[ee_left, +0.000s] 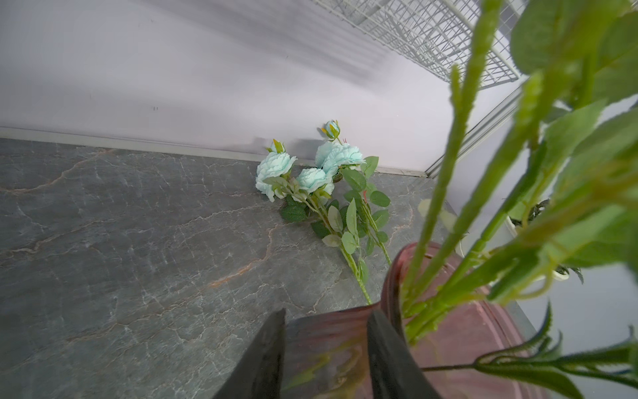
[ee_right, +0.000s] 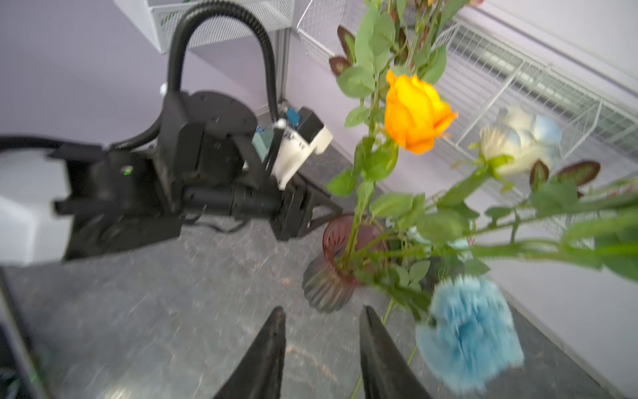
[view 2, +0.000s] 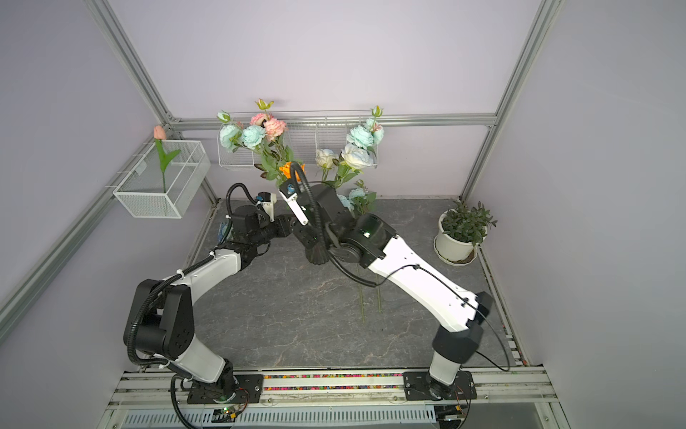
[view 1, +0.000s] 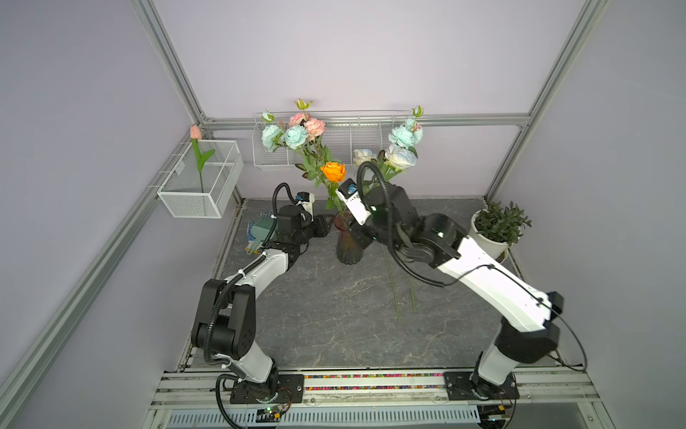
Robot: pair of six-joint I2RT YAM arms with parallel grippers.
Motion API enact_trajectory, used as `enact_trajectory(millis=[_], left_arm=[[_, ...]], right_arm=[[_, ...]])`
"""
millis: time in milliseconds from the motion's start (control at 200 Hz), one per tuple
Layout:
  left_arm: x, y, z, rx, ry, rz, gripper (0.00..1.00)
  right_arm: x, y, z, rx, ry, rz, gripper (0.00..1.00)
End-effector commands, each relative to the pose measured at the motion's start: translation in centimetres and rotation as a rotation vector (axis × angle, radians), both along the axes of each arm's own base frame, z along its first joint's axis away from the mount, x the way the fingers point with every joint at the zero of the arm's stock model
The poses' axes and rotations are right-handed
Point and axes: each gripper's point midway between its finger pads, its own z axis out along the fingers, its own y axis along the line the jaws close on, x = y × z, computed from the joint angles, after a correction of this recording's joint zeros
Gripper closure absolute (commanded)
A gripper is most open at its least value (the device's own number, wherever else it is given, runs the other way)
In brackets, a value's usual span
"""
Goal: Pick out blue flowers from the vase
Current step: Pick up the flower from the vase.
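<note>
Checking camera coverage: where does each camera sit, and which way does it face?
Top views: high in front, looking down on table, left arm and right arm.
Left wrist: past left gripper at the vase, toward blue flowers lying by the back wall.
Right wrist: over open right gripper, toward the left arm.
Shared: all four show the vase.

Lighting is bright, even and diffuse in both top views. The back wall (view 1: 352,55) is brightest at centre and dims toward the corners. Shadows on the floor (view 1: 334,315) are faint. The white arm cover (view 1: 482,282) is overexposed and some of its detail is lost. In the left wrist view the blue flowers (ee_left: 310,172) are sharp, while the vase (ee_left: 466,328) and stems (ee_left: 448,172) by the lens are out of focus. The right wrist view has motion blur throughout, and the blue flower head (ee_right: 471,331) is smeared.
</note>
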Motion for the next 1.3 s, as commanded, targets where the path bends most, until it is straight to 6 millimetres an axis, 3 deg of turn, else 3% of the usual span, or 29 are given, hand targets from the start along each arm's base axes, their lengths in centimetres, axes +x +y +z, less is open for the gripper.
enact_trajectory(millis=[0, 75, 170, 425, 630, 995, 1295], left_arm=[[-0.5, -0.5, 1.8, -0.031, -0.036, -0.020, 0.58], [-0.6, -0.7, 2.1, -0.035, -0.041, -0.031, 0.58], [-0.6, -1.0, 2.2, -0.043, -0.043, -0.042, 0.58], [-0.6, -1.4, 1.9, -0.054, -0.039, -0.064, 0.58], [-0.9, -1.7, 1.5, -0.053, -0.033, -0.051, 0.58], [-1.9, -1.9, 0.7, -0.041, -0.015, -0.022, 0.59], [-2.8, -1.8, 0.0, -0.036, 0.004, 0.011, 0.62]], right_arm=[[3.1, 1.8, 1.3, -0.062, -0.116, -0.045, 0.62], [5.1, 4.0, 1.2, -0.065, -0.161, -0.057, 0.62], [6.8, 5.1, 2.5, -0.038, -0.274, -0.091, 0.63], [10.5, 7.3, 0.2, 0.010, -0.298, -0.072, 0.60], [12.8, 6.0, -1.1, -0.024, -0.291, -0.146, 0.60], [14.1, 4.9, -2.7, -0.001, -0.213, -0.166, 0.60], [13.8, 3.8, -1.4, 0.018, -0.207, -0.168, 0.60]])
